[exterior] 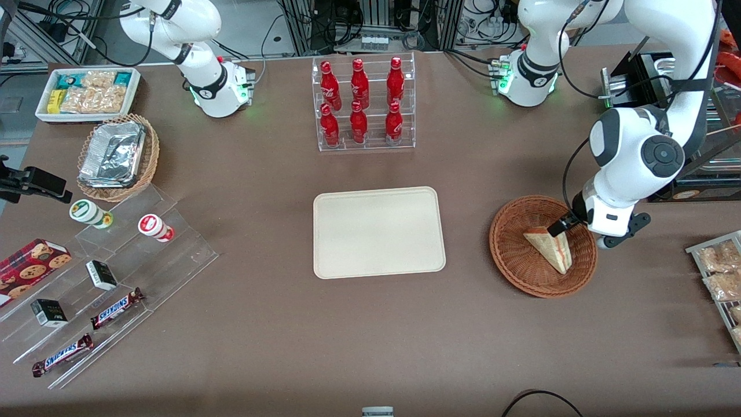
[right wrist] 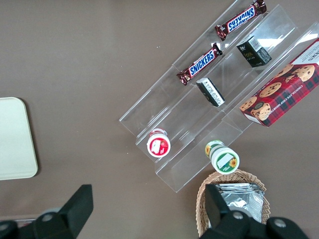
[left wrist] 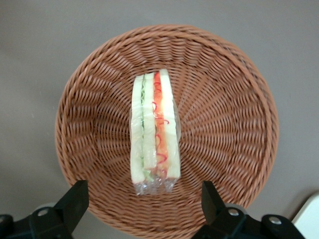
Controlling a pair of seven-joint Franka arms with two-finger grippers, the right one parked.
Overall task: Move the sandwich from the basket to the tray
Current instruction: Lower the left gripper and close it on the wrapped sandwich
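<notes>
The sandwich [exterior: 550,249] [left wrist: 153,130], a clear-wrapped wedge with red, orange and green filling, lies in the reddish-brown wicker basket [exterior: 505,255] [left wrist: 234,89] toward the working arm's end of the table. My gripper [exterior: 559,228] [left wrist: 143,201] hangs open just above the basket, over the sandwich's wide end. Its two black fingers [left wrist: 75,199] stand well apart, both still above the sandwich, touching nothing. The cream tray [exterior: 379,231] lies flat beside the basket, at the middle of the table, with nothing on it.
A clear rack of red bottles [exterior: 363,104] stands farther from the front camera than the tray. Toward the parked arm's end are a foil-filled wicker basket [exterior: 118,156], a white snack box [exterior: 87,92] and clear steps with candy bars [exterior: 116,307]. Bagged snacks [exterior: 718,272] lie past the basket.
</notes>
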